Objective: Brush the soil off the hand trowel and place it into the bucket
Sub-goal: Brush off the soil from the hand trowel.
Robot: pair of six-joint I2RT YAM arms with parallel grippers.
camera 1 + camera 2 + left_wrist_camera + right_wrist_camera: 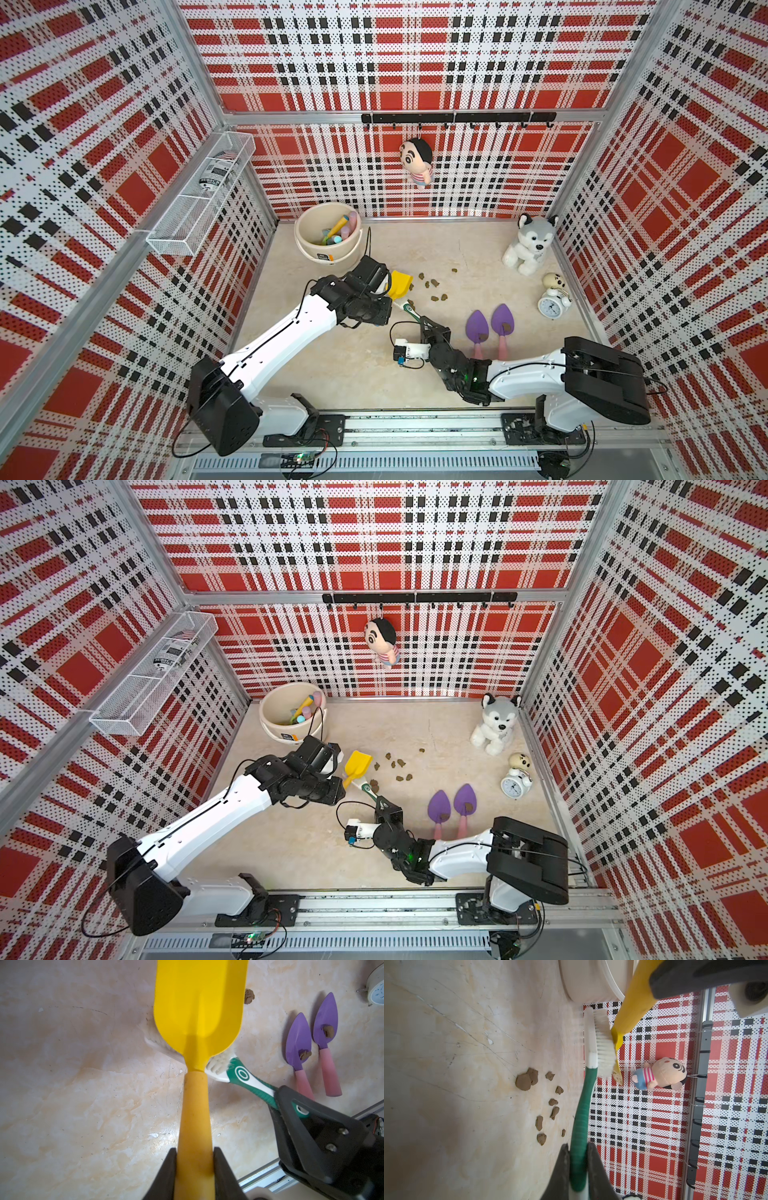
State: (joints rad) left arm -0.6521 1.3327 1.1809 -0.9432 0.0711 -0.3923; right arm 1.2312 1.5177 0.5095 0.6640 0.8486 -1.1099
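Note:
My left gripper [194, 1150] is shut on the handle of the yellow hand trowel [199, 1007], which hangs above the floor just in front of the bucket [345, 257]. No soil shows on the blade face seen in the left wrist view. My right gripper [577, 1146] is shut on a green-and-white brush [583, 1105]. Its white bristles [604, 1047] press against the trowel blade near the neck. Soil lumps [432, 284] lie scattered on the floor to the right of the trowel. The cream bucket [274, 733] stands at the back left with several coloured tools inside.
Two purple trowels with pink handles [477, 324] [502, 318] lie at front right, each bearing a soil lump. A husky plush [530, 245], a small doll [555, 281] and an alarm clock [550, 307] stand along the right wall. A wire basket [199, 195] hangs on the left wall.

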